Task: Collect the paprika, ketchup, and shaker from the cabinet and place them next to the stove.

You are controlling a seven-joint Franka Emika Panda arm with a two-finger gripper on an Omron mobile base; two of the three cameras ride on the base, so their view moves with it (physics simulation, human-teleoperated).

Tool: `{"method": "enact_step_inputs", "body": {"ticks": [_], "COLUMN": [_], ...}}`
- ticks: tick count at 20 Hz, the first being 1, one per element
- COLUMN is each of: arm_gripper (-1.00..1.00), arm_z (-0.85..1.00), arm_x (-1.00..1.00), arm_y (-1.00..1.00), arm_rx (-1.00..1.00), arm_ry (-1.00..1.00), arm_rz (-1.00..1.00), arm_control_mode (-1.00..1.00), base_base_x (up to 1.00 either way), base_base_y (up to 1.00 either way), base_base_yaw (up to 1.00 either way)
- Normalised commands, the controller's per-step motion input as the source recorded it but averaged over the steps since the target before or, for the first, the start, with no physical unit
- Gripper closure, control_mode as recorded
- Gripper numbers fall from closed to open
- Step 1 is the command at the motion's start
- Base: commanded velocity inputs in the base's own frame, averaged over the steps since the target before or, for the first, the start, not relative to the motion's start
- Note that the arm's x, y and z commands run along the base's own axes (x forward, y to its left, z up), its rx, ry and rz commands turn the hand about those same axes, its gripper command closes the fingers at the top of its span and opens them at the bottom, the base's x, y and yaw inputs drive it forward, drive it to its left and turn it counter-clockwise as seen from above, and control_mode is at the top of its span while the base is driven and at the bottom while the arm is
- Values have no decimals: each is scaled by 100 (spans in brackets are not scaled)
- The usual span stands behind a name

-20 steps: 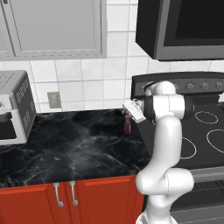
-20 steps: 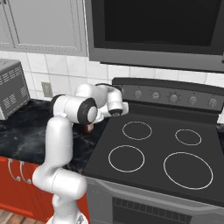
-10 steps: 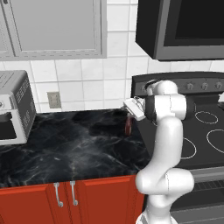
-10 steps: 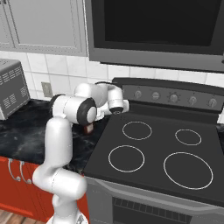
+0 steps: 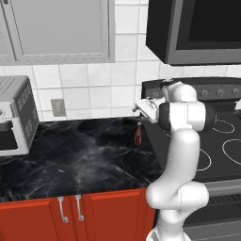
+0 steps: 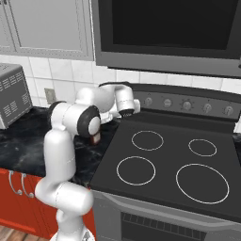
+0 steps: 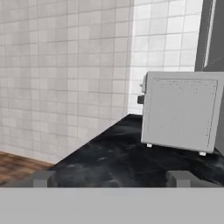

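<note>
Ketchup stands upright on the black marble counter, close to the counter's right edge where it meets the stove. In the right base view only a small red part of the bottle shows behind the arm's elbow joint. The bottle is free; nothing touches it.

The gripper is released: in the hand view its two finger tips stand far apart with nothing between them. The hand hangs above and a little behind the bottle, near the tiled wall, and it looks along the counter toward the toaster oven.

To the left of the bottle the counter is open, dark surface up to the toaster oven at the far left. The front edge of the counter runs above the red base cupboard doors. To the right, the cooktop with its four white rings begins just beside the bottle. Above the counter hangs a grey-fronted wall cabinet, and a dark microwave sits over the stove.
</note>
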Motion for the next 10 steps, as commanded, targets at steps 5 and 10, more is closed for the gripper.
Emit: {"method": "enact_step_inputs", "body": {"ticks": [5, 10], "arm_gripper": [-100, -100], "arm_z": [14, 35], "arm_x": [-88, -100], "arm_y": [0, 0], "arm_rx": [0, 0], "arm_ry": [0, 0], "arm_rz": [-1, -4], "arm_control_mode": [-100, -100], "base_base_x": [0, 0], "base_base_y": [0, 0], "base_base_yaw": [0, 0]}}
